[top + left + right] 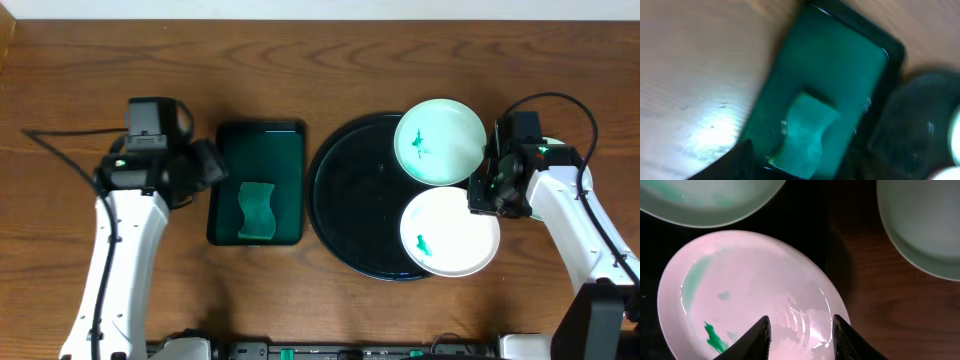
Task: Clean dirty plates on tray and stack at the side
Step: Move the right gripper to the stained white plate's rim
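The near plate (pixel 755 295) is round, glossy and white. It has a green smear by its edge and lies on the tray (pixel 345 200) with one side jutting past the raised rim. My right hand (pixel 801 322) hovers over that side with its two dark fingers partly apart. The plate's wet-looking surface shows between them, and they grip nothing. The far plate (pixel 440 142) is minty with a green smear near its middle, and it sits at the tray's far right edge. A third plate (pixel 925 225) rests on the wood-grain counter (pixel 300 60) beside the tray. The tray is wide, round and shiny black.

To its left is a rectangular dark green tray (pixel 285 150) holding a pale green pad (pixel 257 210) with pinched-in sides. My left hand (pixel 208 165) is at that tray's left edge, and I cannot tell how far open it is.
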